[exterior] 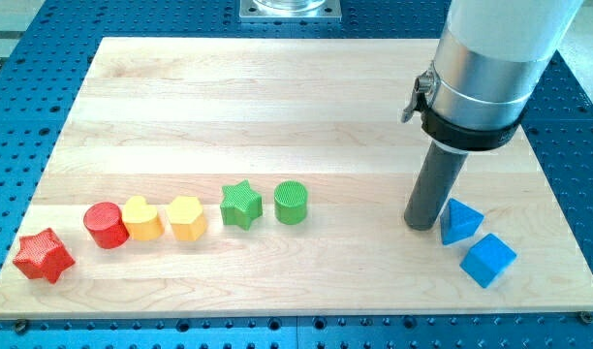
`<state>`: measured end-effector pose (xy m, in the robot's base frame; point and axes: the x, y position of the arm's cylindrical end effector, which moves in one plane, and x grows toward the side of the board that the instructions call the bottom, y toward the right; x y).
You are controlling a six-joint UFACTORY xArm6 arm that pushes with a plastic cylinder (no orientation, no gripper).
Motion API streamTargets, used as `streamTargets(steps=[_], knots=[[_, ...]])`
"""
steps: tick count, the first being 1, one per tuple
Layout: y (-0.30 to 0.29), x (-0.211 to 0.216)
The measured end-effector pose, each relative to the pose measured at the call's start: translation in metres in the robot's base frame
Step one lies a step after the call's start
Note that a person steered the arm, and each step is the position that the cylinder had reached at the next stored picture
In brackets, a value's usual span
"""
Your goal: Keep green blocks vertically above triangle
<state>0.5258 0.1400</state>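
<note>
A green star [240, 205] and a green cylinder [291, 203] sit side by side at the board's lower middle. A blue triangle [459, 221] lies at the lower right, with a blue cube [488, 259] just below and right of it. My tip [421, 224] rests on the board touching or nearly touching the triangle's left side, well to the right of the green cylinder. The rod rises into a large grey arm body at the view's top right.
A red star [44, 256], red cylinder [106, 225], yellow heart [141, 218] and yellow hexagon [186, 218] form a row at the lower left. The wooden board [277, 97] lies on a blue perforated table.
</note>
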Motion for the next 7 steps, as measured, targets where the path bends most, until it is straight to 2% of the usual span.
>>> streamTargets(steps=[2, 3, 4, 5, 6, 7], knots=[[0.006, -0.001], [-0.046, 0.034], [-0.149, 0.056], [-0.195, 0.017], [-0.139, -0.041], [-0.048, -0.055]])
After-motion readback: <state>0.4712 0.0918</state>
